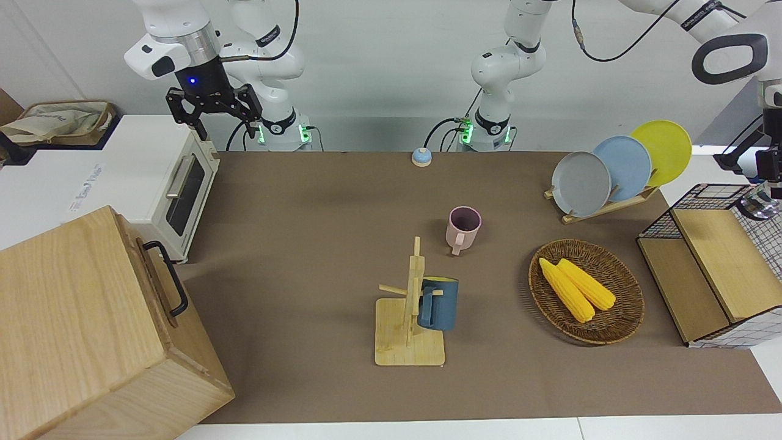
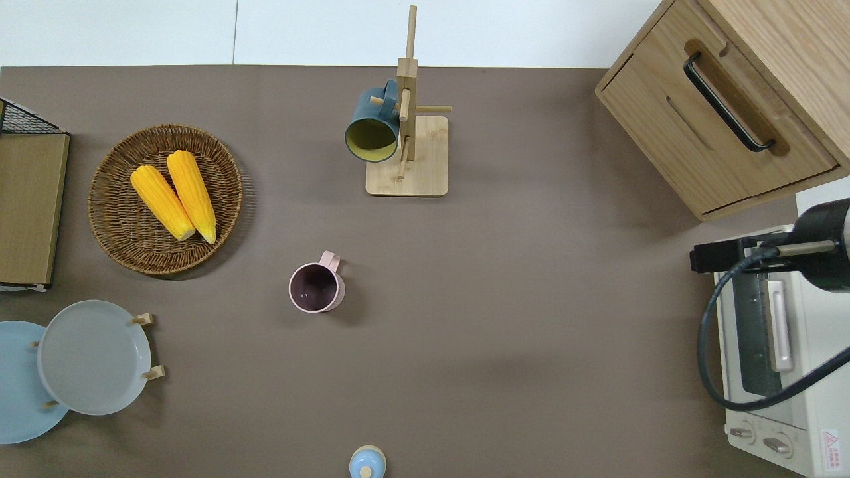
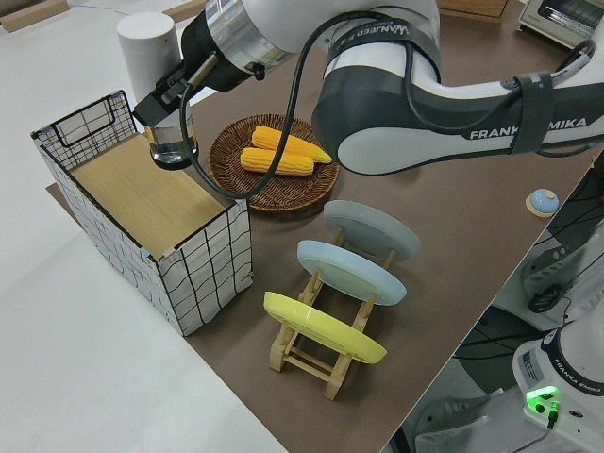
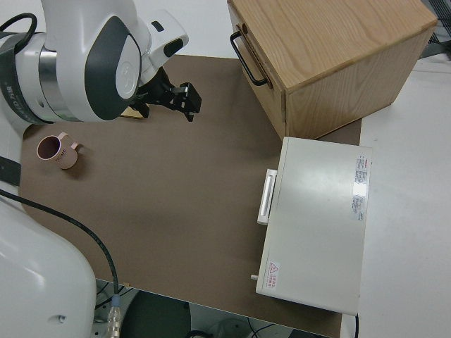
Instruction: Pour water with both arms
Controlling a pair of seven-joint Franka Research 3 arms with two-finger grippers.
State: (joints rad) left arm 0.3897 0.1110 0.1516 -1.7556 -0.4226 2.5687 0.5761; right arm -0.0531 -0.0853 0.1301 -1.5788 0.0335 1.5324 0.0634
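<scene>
Brown table mat (image 1: 317, 256) on a white table, pale wall nearer the robots. Landmark, pink mug (image 1: 464, 228): upright mid-mat; blue mug (image 1: 438, 304) hangs on a wooden rack (image 1: 410, 318) farther from the robots; corn basket (image 1: 586, 291) toward the left arm's end.

Right gripper (image 1: 211, 113), fingers spread, empty, over the mat in front of the white toaster oven (image 1: 177, 186). Left gripper (image 3: 170, 142) over the wire crate (image 3: 151, 217), holding a white container with a clear lower part.

The front camera faces the robots across the tabletop (image 1: 317, 201); the overhead one looks straight down. Both share the pink mug (image 1: 464, 227). Side cameras sit raised and close at opposite tabletop ends.
</scene>
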